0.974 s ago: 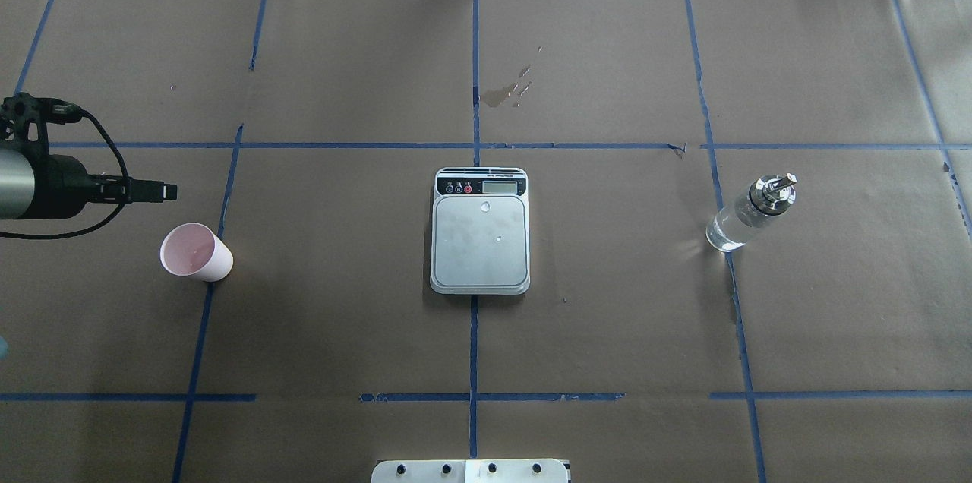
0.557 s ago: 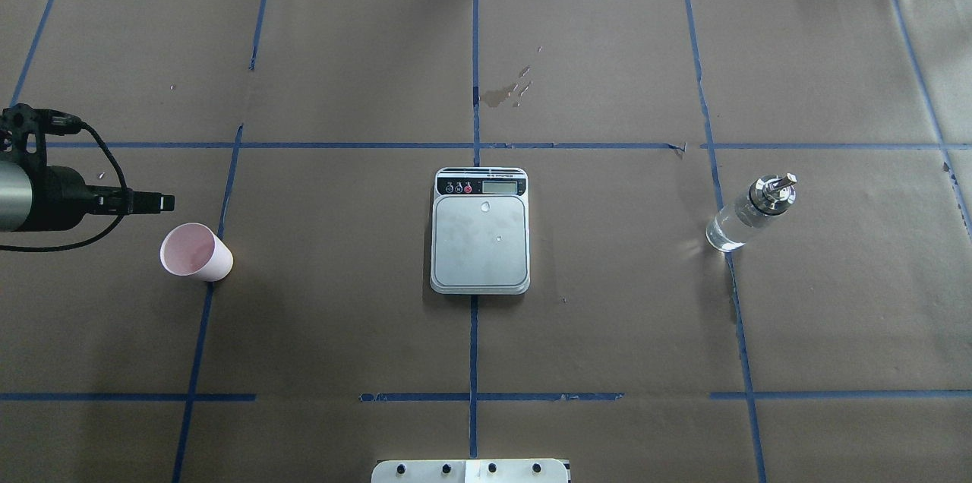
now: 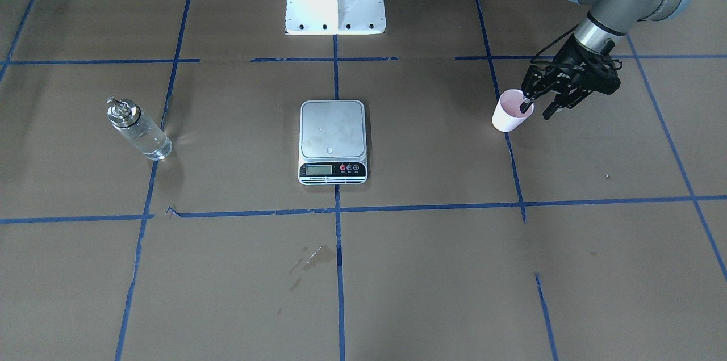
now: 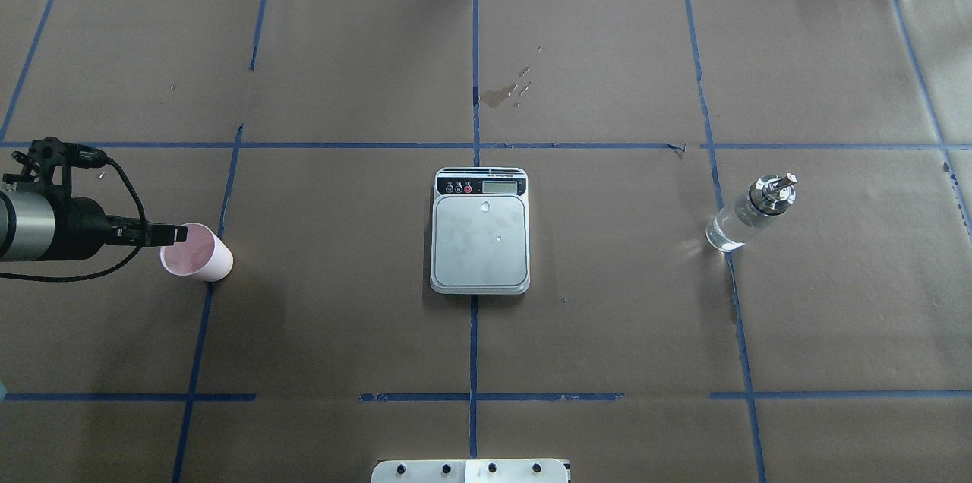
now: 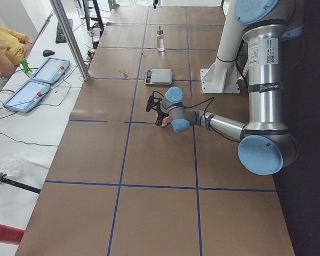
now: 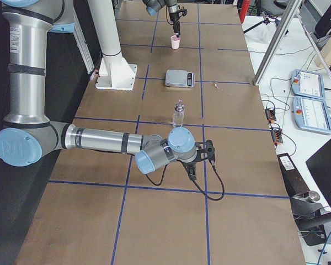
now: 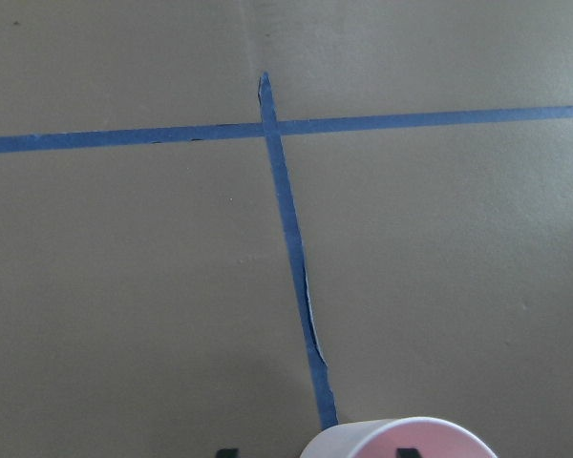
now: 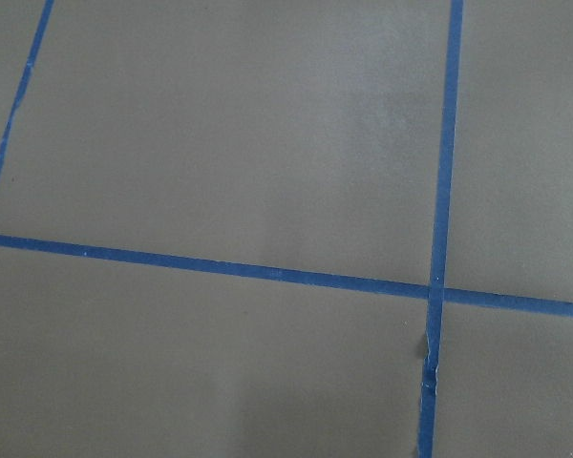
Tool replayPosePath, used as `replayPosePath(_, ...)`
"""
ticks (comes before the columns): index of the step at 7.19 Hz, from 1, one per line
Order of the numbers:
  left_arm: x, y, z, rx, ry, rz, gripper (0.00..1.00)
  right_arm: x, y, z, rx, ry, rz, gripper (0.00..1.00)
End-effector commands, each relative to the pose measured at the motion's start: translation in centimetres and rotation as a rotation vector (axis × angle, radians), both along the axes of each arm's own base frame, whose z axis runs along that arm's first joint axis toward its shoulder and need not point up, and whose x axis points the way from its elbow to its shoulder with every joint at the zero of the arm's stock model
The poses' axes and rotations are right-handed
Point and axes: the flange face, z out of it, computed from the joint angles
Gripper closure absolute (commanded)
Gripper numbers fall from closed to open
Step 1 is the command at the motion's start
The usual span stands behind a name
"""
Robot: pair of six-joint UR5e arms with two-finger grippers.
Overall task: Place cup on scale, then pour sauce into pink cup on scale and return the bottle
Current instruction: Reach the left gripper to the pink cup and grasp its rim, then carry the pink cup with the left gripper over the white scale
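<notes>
From the front, my left gripper (image 3: 538,107) stands with jaws apart, one finger seemingly inside the rim of the cup (image 3: 510,116), which sits upright on the table (image 3: 431,270), well apart from the scale (image 3: 332,131). Overhead, I overlap only its near edge; closing off-centre could crush or tip it.

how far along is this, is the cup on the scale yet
Nothing is done yet: the scale holds no cup, and the cup stands on the table at the robot's left. In hand: the open left end effector straddles the cup's rim. Left: move the cup, pour, return the bottle, which stands untouched.
</notes>
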Motion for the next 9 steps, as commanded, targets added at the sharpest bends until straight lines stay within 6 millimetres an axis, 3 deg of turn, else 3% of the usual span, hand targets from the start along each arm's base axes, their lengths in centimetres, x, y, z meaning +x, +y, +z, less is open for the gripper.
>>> replayPosePath(1, 0.1, 0.1, 0.0, 0.001, -0.001, 0.001, 0.98, 0.0, 0.0, 0.0, -0.001, 0.000, 0.000, 0.00)
replayPosePath(4, 0.2, -0.2, -0.4, 0.014, 0.001, -0.010, 1.00, 0.0, 0.0, 0.0, -0.003, -0.001, 0.003, 0.00)
replayPosePath(7, -0.3, -0.6, -3.3, 0.051, 0.044, -0.024, 1.00, 0.0, 0.0, 0.0, -0.004, -0.001, 0.003, 0.00)
replayPosePath(9, 0.8, -1.7, -5.9, 0.087, 0.082, -0.030, 1.00, 0.0, 0.0, 0.0, -0.006, -0.001, 0.003, 0.00)
